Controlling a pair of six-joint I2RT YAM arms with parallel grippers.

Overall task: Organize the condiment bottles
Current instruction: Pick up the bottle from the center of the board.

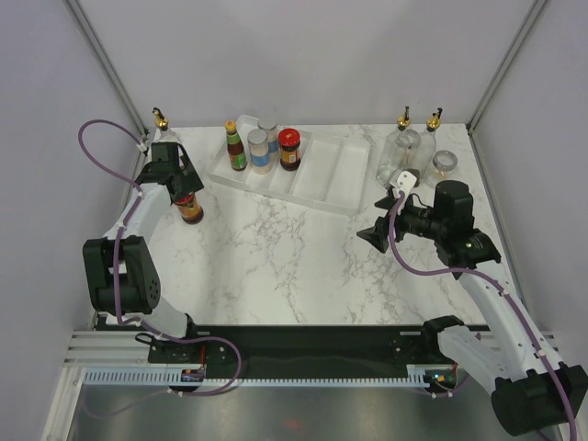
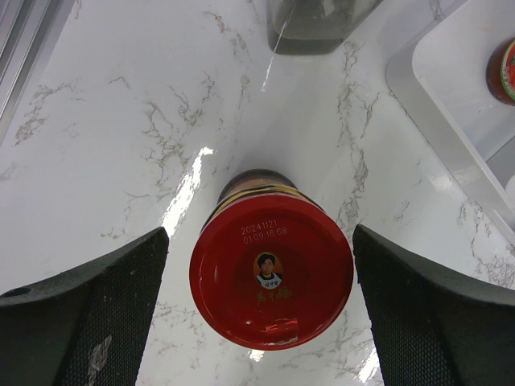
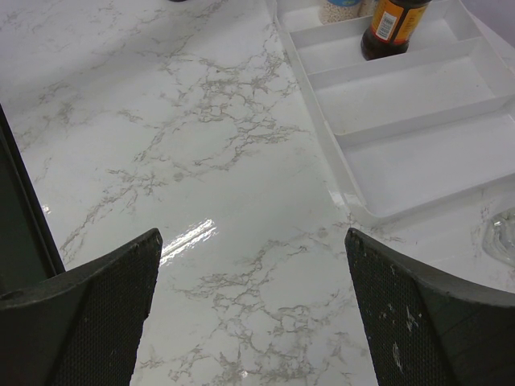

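Note:
A dark jar with a red lid [image 2: 271, 277] stands on the marble at the left [image 1: 191, 210]. My left gripper [image 2: 261, 299] hangs right over it [image 1: 186, 191], open, one finger on each side of the lid with a gap on both. In the white tray [image 1: 344, 175] stand an orange-capped sauce bottle [image 1: 236, 147], two silver-lidded spice jars [image 1: 258, 151] and another red-lidded jar [image 1: 289, 149]. A glass cruet [image 1: 162, 124] stands at the back left, two cruets [image 1: 402, 144] at the back right. My right gripper [image 3: 253, 310] is open over bare marble [image 1: 375, 237].
A low silver-lidded jar [image 1: 444, 165] sits beside the right cruets, just behind my right arm. The tray's corner [image 3: 354, 205] lies close to the left of the right gripper. The left cruet's base [image 2: 318, 24] is just beyond the jar under my left gripper.

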